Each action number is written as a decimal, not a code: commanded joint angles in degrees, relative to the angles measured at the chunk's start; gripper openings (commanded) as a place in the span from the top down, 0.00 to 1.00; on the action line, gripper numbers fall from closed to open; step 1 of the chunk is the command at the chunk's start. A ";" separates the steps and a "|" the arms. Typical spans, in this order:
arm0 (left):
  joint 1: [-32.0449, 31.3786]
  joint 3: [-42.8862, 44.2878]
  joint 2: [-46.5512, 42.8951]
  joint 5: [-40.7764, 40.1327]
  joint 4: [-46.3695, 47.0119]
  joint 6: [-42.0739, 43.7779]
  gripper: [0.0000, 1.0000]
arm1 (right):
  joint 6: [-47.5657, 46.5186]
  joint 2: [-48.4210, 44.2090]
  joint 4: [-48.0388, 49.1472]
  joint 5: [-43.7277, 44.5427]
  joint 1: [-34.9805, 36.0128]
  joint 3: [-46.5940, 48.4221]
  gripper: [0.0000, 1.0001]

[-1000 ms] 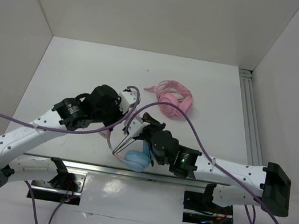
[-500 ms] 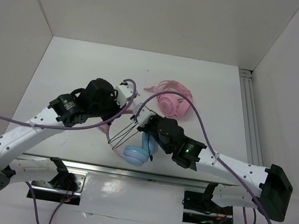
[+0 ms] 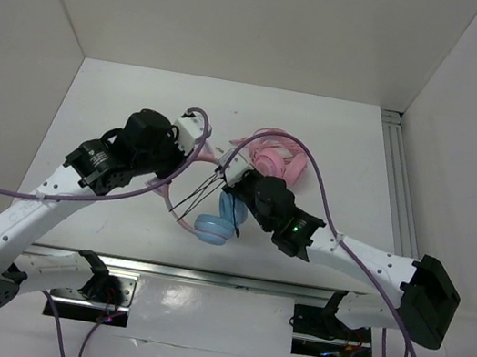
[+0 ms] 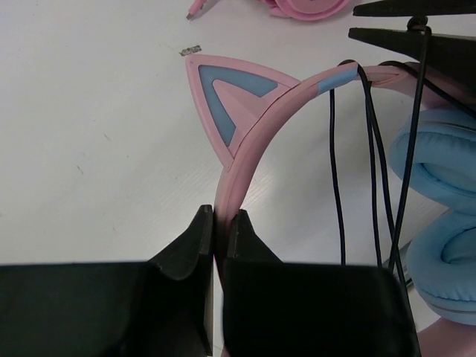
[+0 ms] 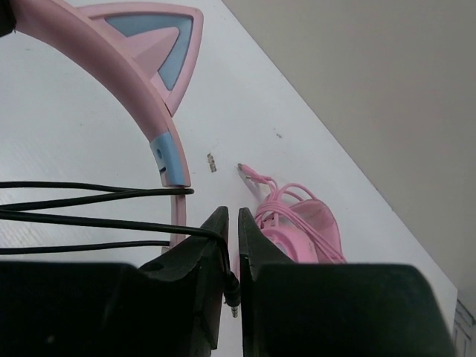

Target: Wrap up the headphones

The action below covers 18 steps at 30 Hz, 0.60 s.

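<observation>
The headphones have light blue ear cups (image 3: 211, 226) and a pink cat-ear headband (image 4: 256, 126). They sit mid-table between my two grippers. My left gripper (image 4: 221, 217) is shut on the thin headband just below the cat ear. It also shows in the top view (image 3: 200, 146). Several strands of the thin black cable (image 4: 332, 171) run across the headband. My right gripper (image 5: 233, 216) is starting to open at the cable (image 5: 89, 221) near its end. The plug (image 5: 233, 301) sticks out between the jaws. In the top view the right gripper (image 3: 232, 172) is just right of the headband.
All-pink headphones (image 3: 271, 158) with a coiled pink cord lie just beyond my right gripper, and show in the right wrist view (image 5: 297, 230). White walls enclose the table. A metal rail (image 3: 398, 193) runs along the right edge.
Both arms have moved away from the near edge toward the table's middle, carrying the headphones along. The blue ear cups have shifted up and slightly left. The left grip is unchanged, while the right gripper is starting to open.
</observation>
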 commanded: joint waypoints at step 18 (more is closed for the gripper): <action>3.05 7.39 -1.48 2.94 -2.47 0.01 1.00 | 4.35 5.69 1.23 7.85 -7.24 1.82 0.64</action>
